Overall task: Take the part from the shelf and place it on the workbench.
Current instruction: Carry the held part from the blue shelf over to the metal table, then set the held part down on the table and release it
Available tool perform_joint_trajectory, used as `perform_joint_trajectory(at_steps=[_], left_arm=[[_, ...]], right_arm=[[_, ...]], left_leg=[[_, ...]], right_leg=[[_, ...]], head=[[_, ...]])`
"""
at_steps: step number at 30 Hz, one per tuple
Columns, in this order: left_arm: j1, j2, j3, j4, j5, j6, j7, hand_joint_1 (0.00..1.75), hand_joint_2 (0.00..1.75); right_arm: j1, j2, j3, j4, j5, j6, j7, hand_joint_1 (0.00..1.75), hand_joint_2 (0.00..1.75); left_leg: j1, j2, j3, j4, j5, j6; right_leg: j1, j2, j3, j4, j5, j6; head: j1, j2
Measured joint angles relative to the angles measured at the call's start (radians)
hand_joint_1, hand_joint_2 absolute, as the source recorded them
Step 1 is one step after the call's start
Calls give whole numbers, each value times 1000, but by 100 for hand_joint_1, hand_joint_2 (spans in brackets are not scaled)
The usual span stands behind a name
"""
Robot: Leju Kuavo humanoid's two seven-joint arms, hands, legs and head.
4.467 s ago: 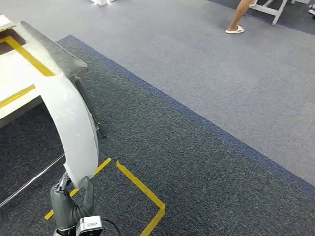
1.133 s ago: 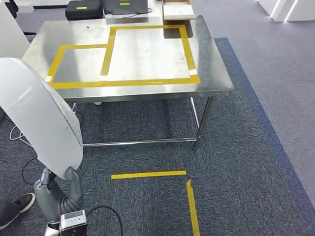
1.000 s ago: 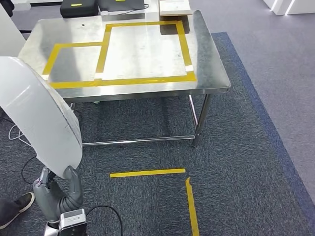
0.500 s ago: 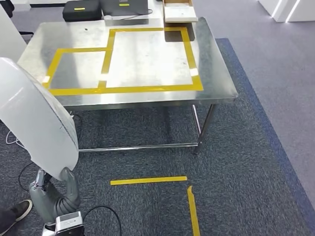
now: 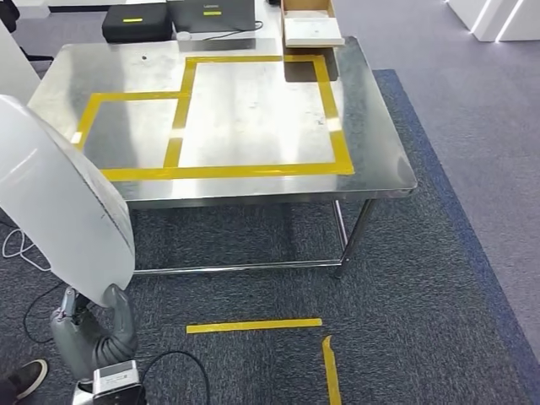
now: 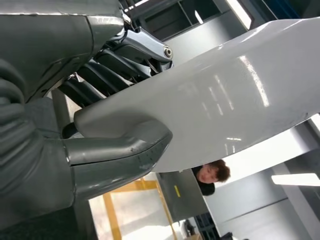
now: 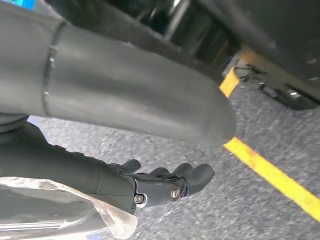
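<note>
At the far left of the head view the left hand [image 5: 89,333] grips the lower end of the part [image 5: 61,202] — a long, curved, glossy white panel that rises from the hand and arches up past the near left corner of the workbench [image 5: 375,143]. In the left wrist view the thick thumb presses one face of the panel while the dark fingers [image 6: 113,65] clamp the other. A dark shoe [image 5: 25,377] of a person shows at the lower left edge, beside loose cables [image 5: 19,253] on the carpet.

The workbench is a steel table with a reflective top, marked with yellow tape rectangles [image 5: 255,171]. Along its far edge sit a black case, a dark laptop and an open cardboard box [image 5: 310,25]. Under it lies dark grey carpet [image 5: 407,321] with yellow tape strips [image 5: 255,325] — to the right, a blue border and paler carpet [image 5: 483,101].

The right hand [image 7: 166,182] hangs over the dark carpet, fingers loosely extended and apart, holding nothing.
</note>
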Motion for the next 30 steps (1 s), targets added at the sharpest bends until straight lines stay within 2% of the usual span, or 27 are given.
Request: perform_joint_trajectory(at_steps=[2,4,5,6,7,8,9,10,11,14,16,17,18,20,21,22,23,24,25,26,27,28,30], left_arm=[[-3,1,-2,-2,0,0,0,175,175],[-5,1,-3,-2,0,0,0,175,175],[-5,2,-3,-2,0,0,0,175,175],[-4,2,-3,-2,0,0,0,175,175],[-4,2,-3,-2,0,0,0,175,175],[-4,2,-3,-2,0,0,0,175,175],[-4,2,-4,-2,-1,0,0,175,175],[-4,2,-4,-2,-1,0,0,175,175],[-4,2,-4,-2,-1,0,0,175,175],[-4,2,-7,-2,-1,0,0,175,175],[-6,2,-11,-2,-1,0,0,175,175],[-8,2,-13,-2,-2,0,0,175,175],[-9,2,-14,-2,-2,0,0,175,175],[-12,2,-16,-2,-1,0,0,175,175],[-12,2,-16,-2,0,0,0,175,175],[-12,2,-16,-2,0,0,0,175,175],[-12,2,-16,-2,0,-1,0,175,175],[-12,2,-16,-2,0,-1,0,175,175],[-12,3,-16,-2,0,-1,0,175,175],[-13,3,-16,-2,0,-2,0,175,175],[-14,4,-17,-2,1,-2,0,175,175],[-15,4,-18,-2,1,-2,0,175,175],[-17,6,-20,-2,2,-2,0,175,175]], right_arm=[[-3,3,-5,0,-17,8,-13,0,0],[-5,4,-14,0,-31,12,-20,0,0],[-4,5,-18,0,-36,14,-22,0,0],[-3,5,-22,0,-39,15,-23,0,0],[-2,5,-24,0,-39,16,-22,0,0],[-1,5,-25,0,-38,17,-21,0,0],[-1,5,-26,0,-36,17,-20,0,0],[-1,5,-27,0,-34,18,-18,0,0],[-2,5,-27,0,-33,19,-17,0,0],[-6,6,-29,0,-31,25,-17,0,0],[-9,6,-30,0,-33,38,-27,0,0],[-12,6,-32,0,-35,45,-33,0,0],[-13,6,-33,0,-36,51,-38,0,0],[-12,6,-35,0,-38,57,-45,0,0],[-9,6,-36,0,-39,58,-47,0,0],[-7,6,-37,0,-39,58,-48,0,0],[-5,6,-39,0,-39,59,-49,0,0],[-4,6,-40,0,-39,59,-50,0,0],[-5,6,-41,0,-39,59,-51,0,0],[-5,7,-42,0,-40,59,-51,0,0],[-6,8,-43,1,-40,59,-51,0,0],[-6,8,-44,1,-41,59,-52,0,0],[-6,10,-45,1,-51,61,-58,0,0]], left_leg=[[2,2,-53,91,-5,-13],[10,3,-128,198,-52,-26],[15,3,-161,231,-76,-31],[19,4,-183,240,-84,-35],[22,4,-190,219,-69,-38],[25,5,-184,172,-30,-39],[27,7,-171,110,24,-40],[26,9,-159,57,57,-40],[24,11,-151,21,78,-37],[18,10,-140,1,82,-19],[20,10,-125,-11,86,-5],[21,10,-116,-17,85,2],[21,11,-112,-20,82,8],[17,11,-104,-20,71,17],[15,9,-98,-20,64,19],[14,6,-89,-20,56,20],[13,4,-77,-20,47,19],[12,2,-64,-20,37,17],[10,2,-54,-20,26,12],[9,1,-47,-20,17,7],[9,1,-43,-21,11,2],[8,1,-42,-23,7,-3],[9,3,-33,-28,1,-13]], right_leg=[[-8,1,27,-12,-9,-8],[-12,1,49,-15,-26,-11],[-13,1,60,-15,-36,-10],[-15,2,72,-15,-45,-8],[-17,2,85,-15,-55,-5],[-19,3,99,-15,-65,-1],[-21,3,108,-16,-74,4],[-22,4,118,-16,-84,11],[-23,4,122,-17,-92,18],[-23,0,132,-27,-108,41],[-24,-1,135,-14,-122,50],[-24,-1,118,21,-139,52],[-24,0,84,79,-160,53],[-23,0,-13,213,-195,53],[-22,0,-52,251,-189,52],[-22,0,-73,252,-161,51],[-22,0,-74,214,-115,48],[-21,0,-61,152,-63,44],[-19,0,-42,95,-27,41],[-16,-1,-22,49,-8,36],[-14,-1,-10,26,-5,33],[-11,-1,-3,21,-13,29],[-13,1,6,9,-19,20]], head=[[-4,0],[-8,0],[-7,0],[-7,0],[-7,0],[-7,0],[-7,0],[-8,0],[-9,0],[-9,0],[-6,0],[-4,0],[0,0],[3,0],[3,0],[4,0],[4,0],[5,0],[5,0],[4,0],[3,0],[2,0],[0,0]])
